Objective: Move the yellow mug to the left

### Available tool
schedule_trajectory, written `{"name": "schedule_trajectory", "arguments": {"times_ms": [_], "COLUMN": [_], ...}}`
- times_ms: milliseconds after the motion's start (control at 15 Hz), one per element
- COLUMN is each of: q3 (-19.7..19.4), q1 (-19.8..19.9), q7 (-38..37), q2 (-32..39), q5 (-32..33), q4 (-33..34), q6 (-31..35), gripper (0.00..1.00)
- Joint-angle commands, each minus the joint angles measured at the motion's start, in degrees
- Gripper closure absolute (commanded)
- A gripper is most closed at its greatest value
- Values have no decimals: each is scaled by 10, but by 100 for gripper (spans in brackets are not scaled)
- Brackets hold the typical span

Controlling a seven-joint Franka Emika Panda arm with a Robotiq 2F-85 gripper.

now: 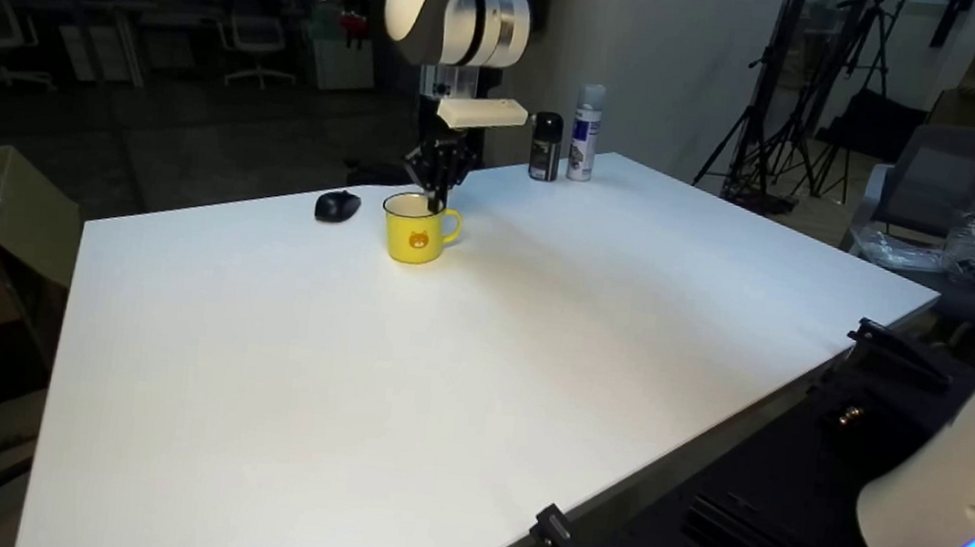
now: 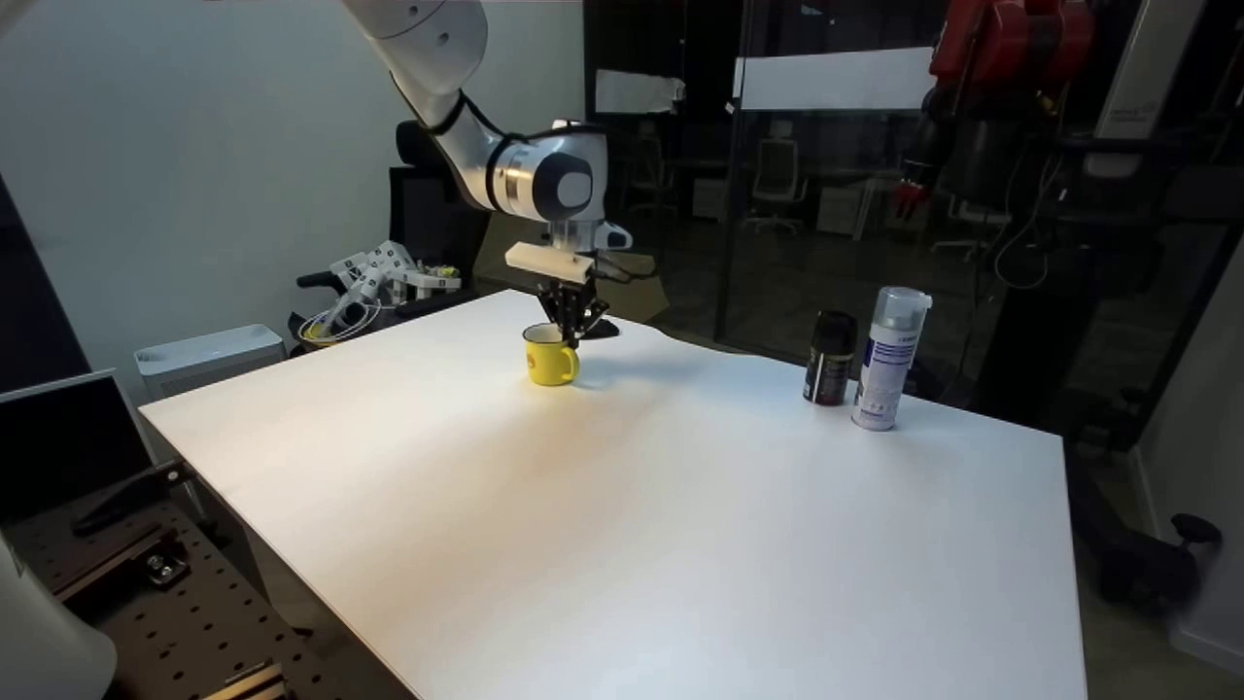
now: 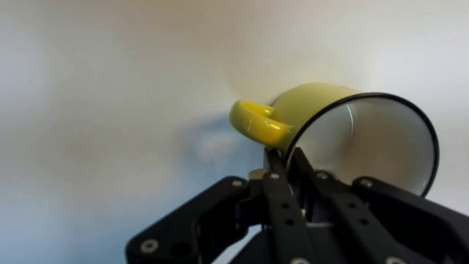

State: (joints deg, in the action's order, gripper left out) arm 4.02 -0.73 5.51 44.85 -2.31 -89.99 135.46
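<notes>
The yellow mug [image 1: 402, 237] is squat, with a black rim, a pale inside, a handle and a small bear print. It stands upright at or very near the white table's surface in both exterior views, also here [image 2: 548, 364]. In the wrist view the mug [image 3: 311, 97] shows its open mouth, with the handle pointing left. My gripper [image 3: 285, 152] is closed across the mug's wall beside the handle, one finger inside the rim and one outside. The gripper also shows at the rim in the exterior views [image 1: 437, 199] [image 2: 571, 335]. The finger tips' lower ends are partly hidden.
The white table [image 1: 272, 396] spreads around the mug. A black mouse [image 1: 337, 206] lies close by near the table edge, partly hidden behind the gripper in an exterior view [image 2: 604, 329]. A dark can [image 2: 829, 360] and a white spray can [image 2: 884, 365] stand near the table's edge.
</notes>
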Motion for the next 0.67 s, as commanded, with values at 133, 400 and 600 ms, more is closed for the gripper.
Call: {"name": "schedule_trajectory", "arguments": {"times_ms": [133, 400, 600], "q3": [-5, -7, -18], "q1": [-15, 0, 1], "q7": [-30, -33, -41], "q2": [-41, -39, -45], "q5": [-2, -19, -14], "q4": [-84, -78, -78], "q6": [21, 13, 21], "gripper": [57, 31, 11]}}
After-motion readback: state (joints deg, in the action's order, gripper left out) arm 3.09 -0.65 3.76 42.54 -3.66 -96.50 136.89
